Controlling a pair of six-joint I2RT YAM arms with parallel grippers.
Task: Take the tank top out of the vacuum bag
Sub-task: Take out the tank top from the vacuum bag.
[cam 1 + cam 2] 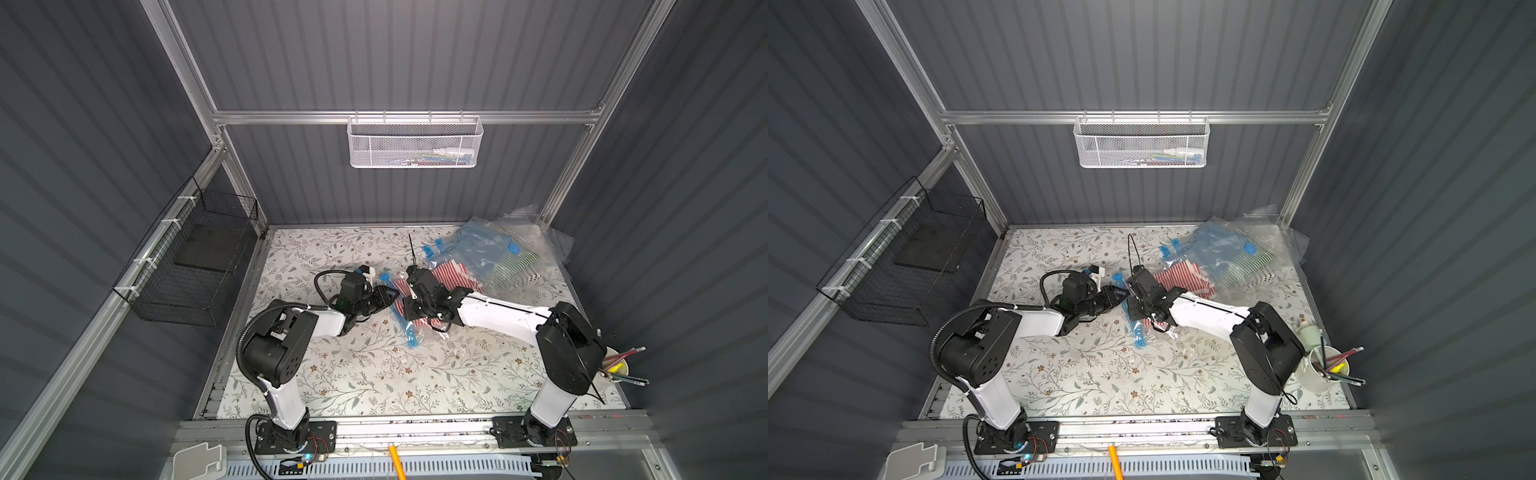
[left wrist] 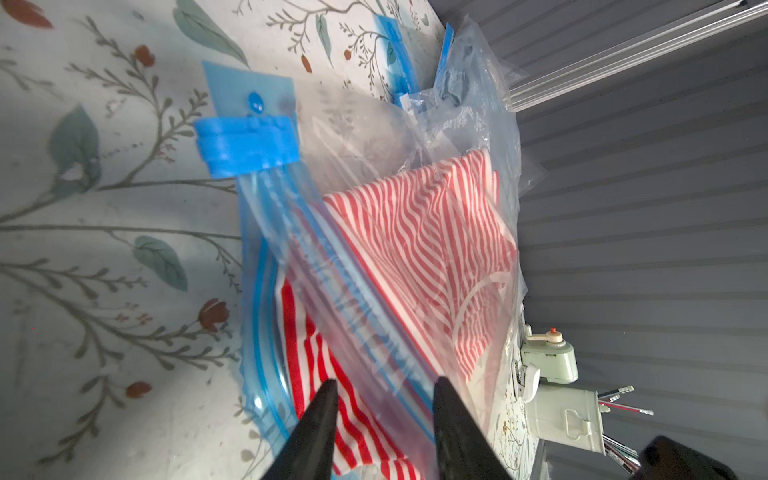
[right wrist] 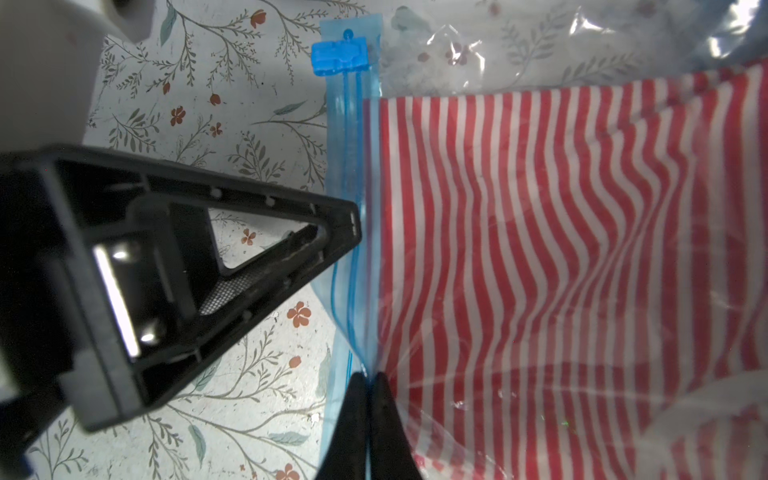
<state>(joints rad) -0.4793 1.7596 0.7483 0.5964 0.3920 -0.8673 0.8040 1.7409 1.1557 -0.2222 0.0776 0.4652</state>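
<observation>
The clear vacuum bag (image 1: 405, 328) (image 2: 266, 249) (image 3: 349, 166) lies mid-table with its blue zip strip toward the left arm and a blue slider clip (image 2: 245, 143) (image 3: 340, 56) at the strip's far end. Inside it is the red-and-white striped tank top (image 1: 449, 270) (image 1: 1179, 278) (image 2: 415, 232) (image 3: 540, 249). My right gripper (image 3: 369, 374) (image 1: 405, 311) is shut on the bag's zip edge. My left gripper (image 2: 384, 380) (image 1: 390, 296) is at the bag's mouth, its jaws apart, with striped cloth and bag film between the fingers.
A second plastic bag (image 1: 490, 253) holding blue and green-striped clothes lies at the back right corner. A white cup of pencils (image 1: 1323, 370) stands at the right edge. A black wire basket (image 1: 195, 266) hangs on the left wall, a white mesh basket (image 1: 415, 143) on the back rail.
</observation>
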